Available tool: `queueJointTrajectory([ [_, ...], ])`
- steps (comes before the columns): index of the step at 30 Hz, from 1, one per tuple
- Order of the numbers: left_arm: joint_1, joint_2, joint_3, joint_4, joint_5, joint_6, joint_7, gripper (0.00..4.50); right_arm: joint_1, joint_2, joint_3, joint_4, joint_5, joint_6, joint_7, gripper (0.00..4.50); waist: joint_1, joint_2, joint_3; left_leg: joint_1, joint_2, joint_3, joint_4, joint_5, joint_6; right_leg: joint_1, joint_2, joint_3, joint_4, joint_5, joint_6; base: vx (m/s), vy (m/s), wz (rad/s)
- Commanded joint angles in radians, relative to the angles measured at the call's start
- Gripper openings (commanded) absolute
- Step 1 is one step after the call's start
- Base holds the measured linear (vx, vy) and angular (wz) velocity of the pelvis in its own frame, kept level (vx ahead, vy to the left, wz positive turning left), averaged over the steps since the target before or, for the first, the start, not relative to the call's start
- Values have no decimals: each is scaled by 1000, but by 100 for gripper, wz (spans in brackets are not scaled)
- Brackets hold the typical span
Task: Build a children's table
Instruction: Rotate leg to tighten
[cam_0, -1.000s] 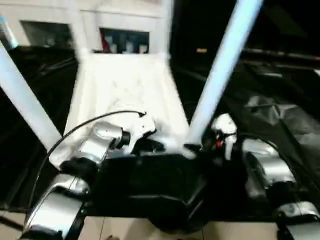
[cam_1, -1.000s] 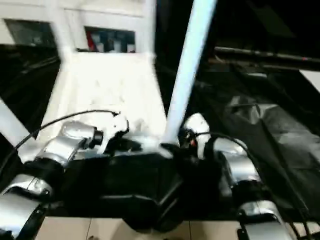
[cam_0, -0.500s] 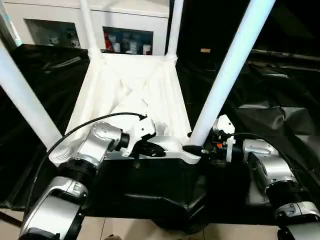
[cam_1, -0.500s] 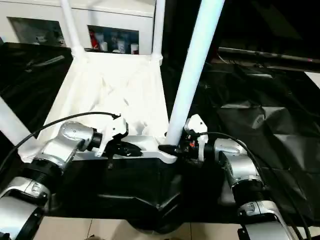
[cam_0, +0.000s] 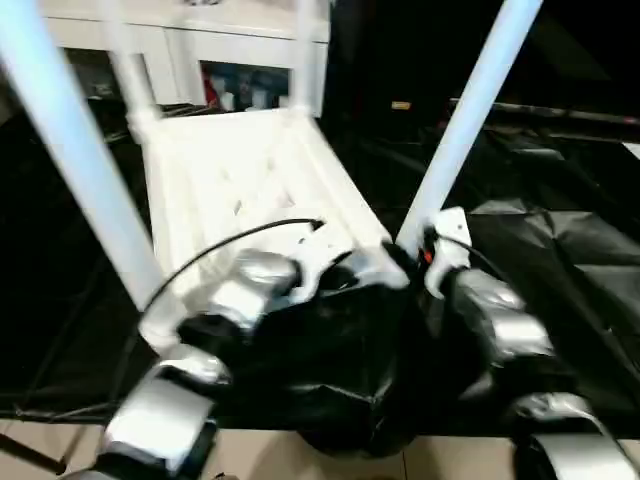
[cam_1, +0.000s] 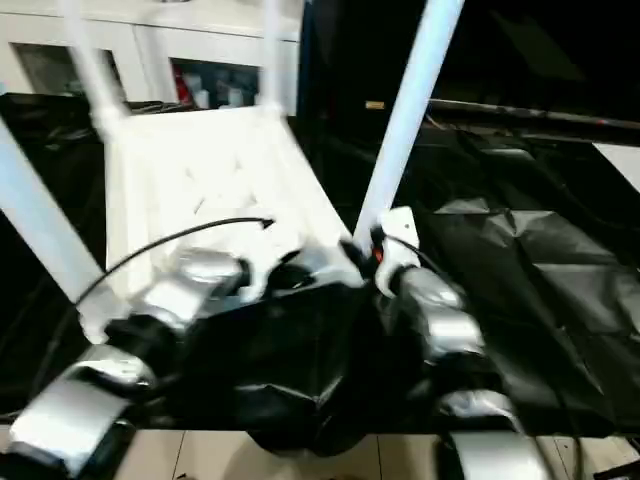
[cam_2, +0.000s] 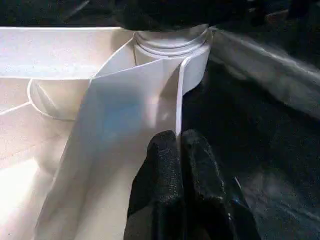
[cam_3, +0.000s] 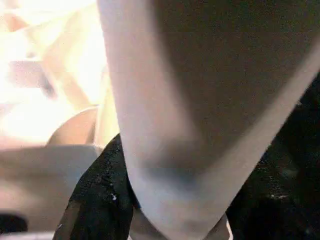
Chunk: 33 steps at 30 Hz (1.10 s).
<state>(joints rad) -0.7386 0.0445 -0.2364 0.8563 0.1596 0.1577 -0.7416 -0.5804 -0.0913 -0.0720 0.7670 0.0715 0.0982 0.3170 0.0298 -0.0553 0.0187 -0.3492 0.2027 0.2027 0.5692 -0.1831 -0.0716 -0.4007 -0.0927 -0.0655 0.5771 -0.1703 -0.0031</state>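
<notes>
With upturned white plastic X-ribbed tabletop (cam_0: 240, 175) on black-draped work table (cam_0: 560, 250), left gripper (cam_2: 179, 150) pinched shut on its rim, right gripper (cam_3: 175, 200) clasping near-right white tapered tube leg (cam_0: 470, 110): best twisted into socket.

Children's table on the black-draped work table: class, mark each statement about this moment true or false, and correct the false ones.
1. The tabletop lies with its ribbed underside up. True.
2. All legs lie flat on the black cloth. False: the legs stand up from the corner sockets.
3. The left gripper is pinched on the tabletop's thin wall. True.
4. The right gripper is far from any leg. False: its fingers straddle the near right leg.
</notes>
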Motion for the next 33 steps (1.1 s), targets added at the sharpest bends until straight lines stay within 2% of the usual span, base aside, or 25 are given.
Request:
queueJointTrajectory([
  [1,-1,-87,-11,21,-24,-7,36,0,22,95,80,66,-15,30,30,195,-5,-6,-32,3,27,-22,-73,-331,20,21,-49,34,-91,-459,-112,0,0,0],
  [2,1,-83,-14,18,-25,-6,24,0,21,94,88,61,-20,14,44,195,-4,-6,-32,2,27,-21,-73,-334,24,22,-50,35,-91,-456,-109,0,0,0],
  [4,5,-72,-16,12,-29,-1,3,0,23,86,101,52,-28,-5,72,265,-4,-7,-33,1,27,-21,-73,-333,29,23,-50,35,-90,-445,-111,0,0,0],
  [6,10,-51,-19,6,-30,1,-25,0,23,74,94,43,-11,-4,110,271,-3,-6,-32,1,28,-20,-74,-338,31,21,-49,35,-90,-446,-113,0,0,0],
  [8,18,-20,-22,-3,-33,2,-74,0,25,45,92,26,12,-4,182,300,-3,-6,-34,-1,27,-22,-74,-335,40,26,-51,35,-90,-445,-115,0,0,0],
  [9,23,-4,-24,-9,-36,-1,-100,0,30,25,105,14,13,-6,232,309,-4,-9,-33,-4,29,-21,-75,-326,43,26,-50,36,-88,-426,-121,0,0,0],
  [10,27,7,-25,-13,-38,-6,-122,0,34,10,117,5,8,-10,273,309,-3,-9,-32,-4,29,-21,-75,-325,46,28,-50,35,-87,-423,-123,0,0,0],
  [11,32,29,-29,-21,-38,-11,-156,0,51,-27,148,-23,5,-21,364,309,-2,-16,-33,-5,29,-19,-72,-312,53,29,-51,36,-86,-411,-127,0,0,0],
  [12,33,31,-29,-21,-38,-11,-160,0,53,-30,150,-25,4,-22,371,309,0,-15,-32,-7,29,-21,-74,-305,56,32,-52,35,-85,-415,-126,0,0,0],
  [13,40,62,-34,-33,-42,-14,-214,0,76,-82,191,-60,0,-43,494,309,5,-15,-32,-7,31,-20,-72,-294,64,32,-54,36,-86,-411,-128,0,0,0],
  [14,42,74,-37,-39,-44,-5,-237,0,84,-100,200,-73,4,-47,534,309,7,-17,-31,-7,33,-19,-71,-286,75,33,-54,37,-84,-394,-135,0,0,0],
  [17,65,146,-65,-84,-50,3,-383,0,97,-166,200,-101,24,-53,668,309,6,-16,-32,-7,34,-19,-72,-269,72,34,-54,37,-78,-372,-158,0,0,0],
  [19,68,156,-70,-90,-51,0,-403,0,97,-174,199,-102,25,-57,681,309,3,-12,-32,-5,38,-20,-74,-272,69,32,-53,38,-75,-350,-175,0,0,0],
  [20,77,181,-79,-107,-55,5,-450,0,98,-191,193,-107,34,-57,721,309,3,-12,-33,-3,39,-20,-74,-274,61,33,-53,39,-72,-325,-190,0,0,0],
  [23,98,234,-93,-149,-71,24,-547,0,102,-232,184,-132,77,-36,821,309,2,-10,-36,0,39,-16,-70,-241,68,35,-50,40,-58,-214,-233,0,0,0],
  [27,110,258,-97,-169,-78,32,-583,0,101,-243,179,-136,91,-31,856,277,7,-9,-37,2,40,-12,-65,-182,89,41,-50,40,-45,-111,-274,0,0,0],
  [29,114,265,-94,-175,-77,35,-587,0,103,-247,181,-134,91,-22,884,252,10,-11,-36,1,41,-10,-64,-170,88,43,-50,39,-42,-98,-281,0,0,0],
  [33,113,262,-83,-170,-72,25,-542,0,118,-247,194,-143,90,-16,894,237,14,-14,-34,3,40,-10,-63,-185,75,44,-52,39,-45,-135,-273,0,0,0],
])
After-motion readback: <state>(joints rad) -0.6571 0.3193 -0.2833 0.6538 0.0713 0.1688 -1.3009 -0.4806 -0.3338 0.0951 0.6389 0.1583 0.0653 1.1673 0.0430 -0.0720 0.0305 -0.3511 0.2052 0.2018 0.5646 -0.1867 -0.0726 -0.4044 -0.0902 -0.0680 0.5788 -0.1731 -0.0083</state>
